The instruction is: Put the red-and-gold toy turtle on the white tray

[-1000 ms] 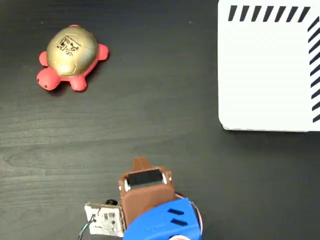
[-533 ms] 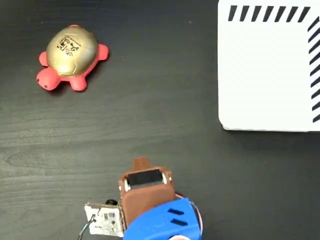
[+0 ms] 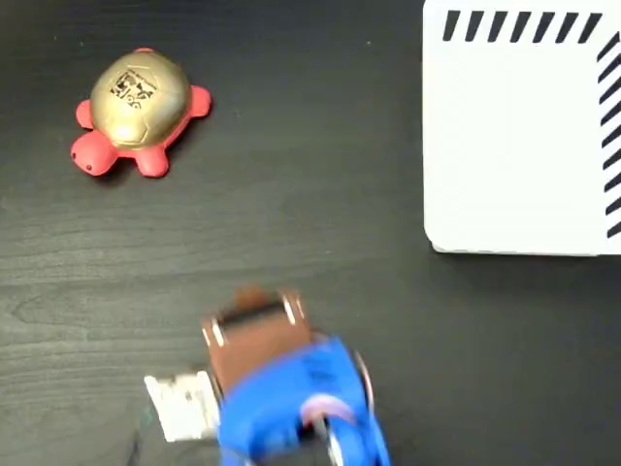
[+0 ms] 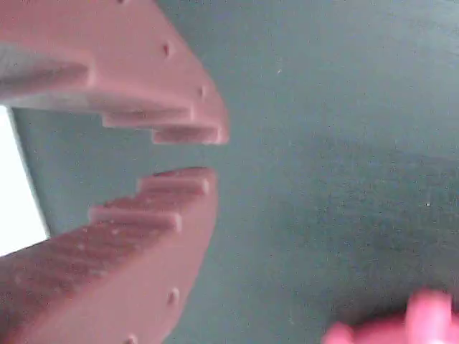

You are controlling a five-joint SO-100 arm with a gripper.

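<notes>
At the upper left of the fixed view sits the red-and-gold toy turtle on the dark table, well apart from the white tray, which fills the upper right corner. Its long axis runs diagonally, with the coral head pointing toward the lower left of the frame. A dark logo is printed on top of the gold shell, but the writing is too small to read. Black diagonal stripes line the tray's top and right edges.

Low in the same view, left of centre, the arm shows as a motion-blurred blue and brown shape with a small pale board just beside it on the left; the fingers cannot be made out there.

Only the wrist view shows the gripper: its two brown, stepped fingers are slightly spread, with a narrow gap and nothing between them. A blurred pink patch lies at the lower right corner of that view, and a bright white area shows at the left edge behind the fingers.
</notes>
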